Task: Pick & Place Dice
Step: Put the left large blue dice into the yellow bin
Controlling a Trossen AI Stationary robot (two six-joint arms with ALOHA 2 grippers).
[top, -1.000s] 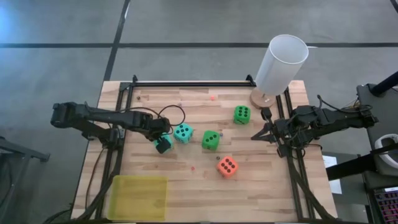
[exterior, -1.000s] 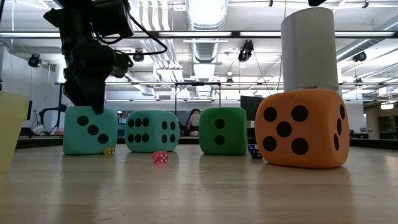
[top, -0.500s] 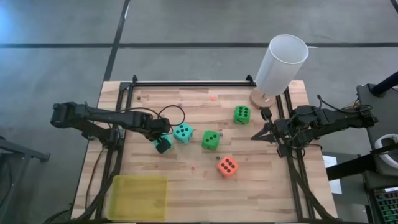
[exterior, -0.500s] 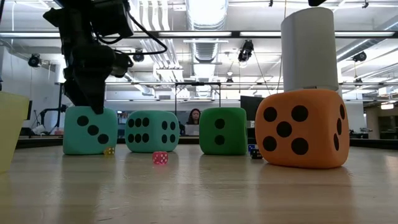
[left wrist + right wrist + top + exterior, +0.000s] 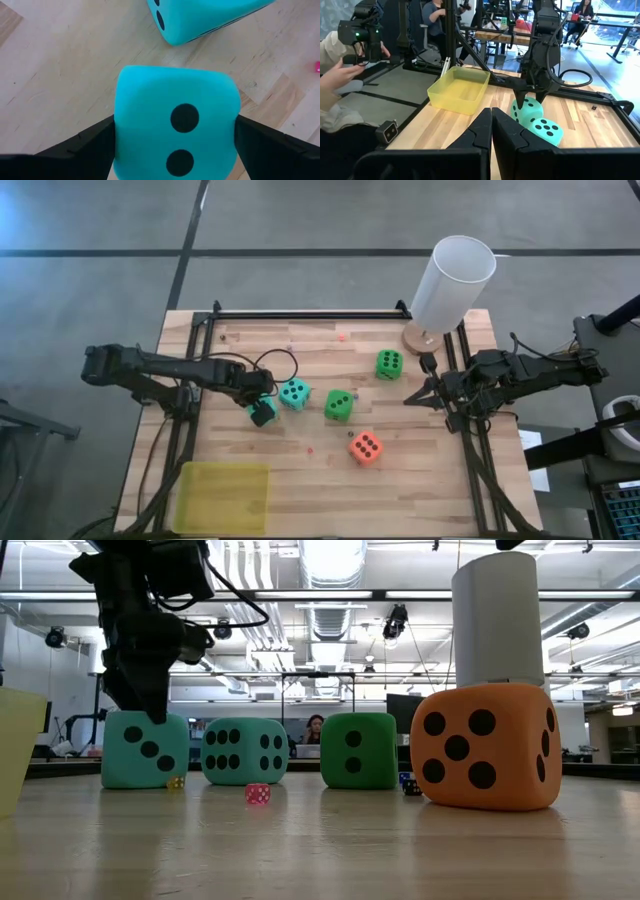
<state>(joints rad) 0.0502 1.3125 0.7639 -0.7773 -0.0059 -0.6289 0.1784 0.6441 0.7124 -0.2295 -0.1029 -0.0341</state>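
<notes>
Wooden planks make up the table (image 5: 300,480), framed by black rails, with a grey floor around it. Seen from above, the left gripper (image 5: 262,411) sits at about nine o'clock from the table's middle, its fingers (image 5: 85,145) spread wide and pressed against both sides of a teal die (image 5: 263,412) — the die still rests on the wood in the low view, two pips showing between the fingers in the left wrist view. Just beside it, toward three o'clock, lies the second teal die (image 5: 293,393), close to the first but whether they touch I cannot tell. Next along at three o'clock is a green die (image 5: 339,404); another green die (image 5: 389,364) lies farther off at one o'clock, and the orange-red die (image 5: 365,447) sits at five o'clock from the middle. Tiny dice, one pink (image 5: 257,794), lie on the wood in front of the big ones.

A white cylinder (image 5: 452,283) stands at the table's two o'clock corner; a yellow bin (image 5: 222,498) sits at the seven o'clock corner. The right gripper (image 5: 412,398) waits at the three o'clock edge, fingers pressed together and empty. In the right wrist view, a person's hand (image 5: 340,75) holds a dark device beyond the table.
</notes>
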